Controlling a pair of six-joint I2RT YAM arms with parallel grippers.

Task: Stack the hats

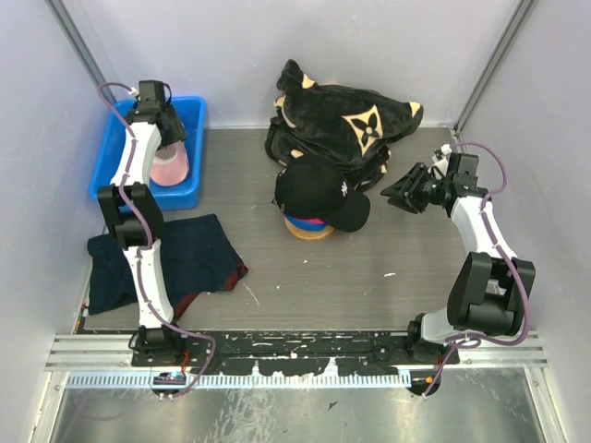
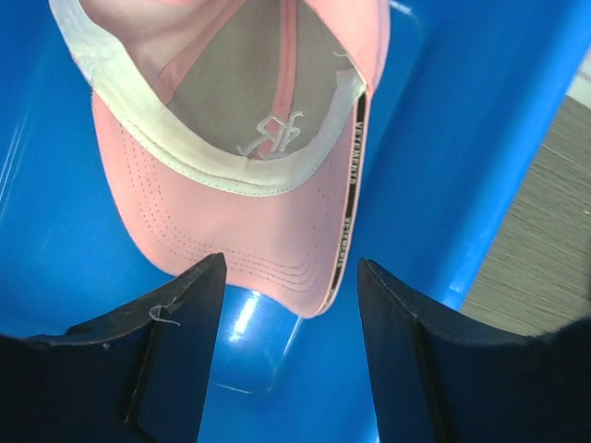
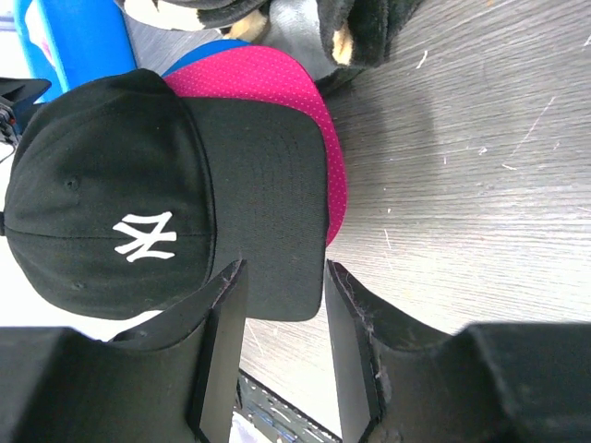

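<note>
— at the far left corner of the worktop (image 1: pixel 369 268), what's in the blue bin (image 1: pixel 198 138)?
— the light pink cap (image 2: pixel 249 212), lying upside down with its inside and sweatband facing up. the left gripper (image 2: pixel 291 261) hangs over it with its fingers apart. the tip of the brim shows in the gap beyond them, and nothing is gripped.
— and the other hats?
— stacked around the middle of the worktop, a little toward the far edge, on a tan round base (image 1: pixel 309 233). the black cap (image 1: pixel 319 189) with the white logo is on top, the magenta cap (image 3: pixel 277 83) is under it, and the blue cap (image 3: pixel 211 51) is lowest, only a sliver showing.
— and the right gripper (image 1: pixel 399 189)?
— near the right edge, aimed at the stack, jaws parted, holding nothing, clear of the black brim.
— anything else?
— a black plush bundle (image 1: pixel 342 115) just behind the stack at the far edge, and a dark navy cloth (image 1: pixel 199 254) lying flat by the left arm, toward the near left corner.
</note>
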